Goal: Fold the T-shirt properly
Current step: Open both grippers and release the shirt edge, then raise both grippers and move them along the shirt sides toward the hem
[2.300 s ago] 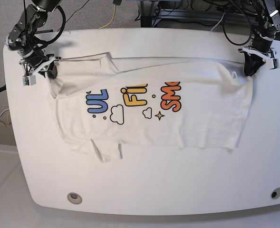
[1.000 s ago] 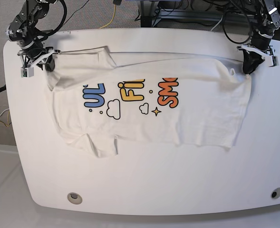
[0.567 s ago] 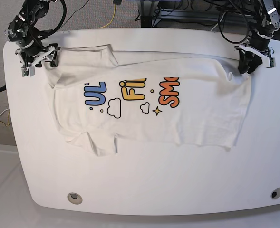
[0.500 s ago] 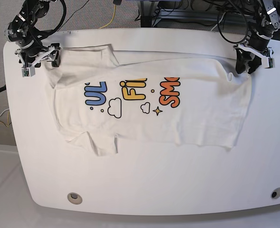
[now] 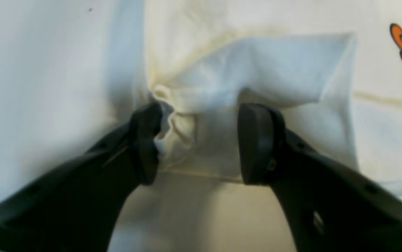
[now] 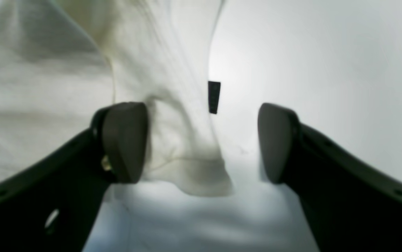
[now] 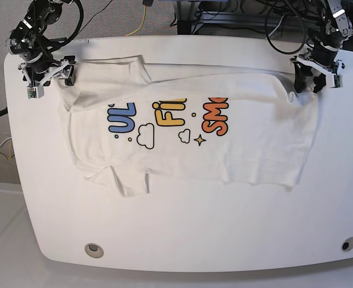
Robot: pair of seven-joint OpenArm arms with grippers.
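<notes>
Spread print-side up across the far half of the white table (image 7: 182, 240), the large white cotton T-shirt (image 7: 248, 144) lies roughly flat, its blue, yellow and orange lettering facing the base camera, one short sleeve bunched at the near-left edge and the far edge running between the two arms. It looks already partly folded, so the step in hand seems to be letting go of the far corners cleanly. To do that well, each gripper should lift straight up with its jaws wide, so no cloth drags along and the flattened edge keeps its line.

From above, the base view gives the whole outline and shows both grippers at the far corners, yet not whether cloth is caught. Up close, the wrist views settle that. The left gripper (image 5: 197, 143) stands spread, a puckered tuft of hem touching its left pad while the other pad sits over flat fabric, nothing pinched. The right gripper (image 6: 201, 143) is likewise spread, the shirt's corner lying between its pads and against the left one, bare table under the other.
</notes>
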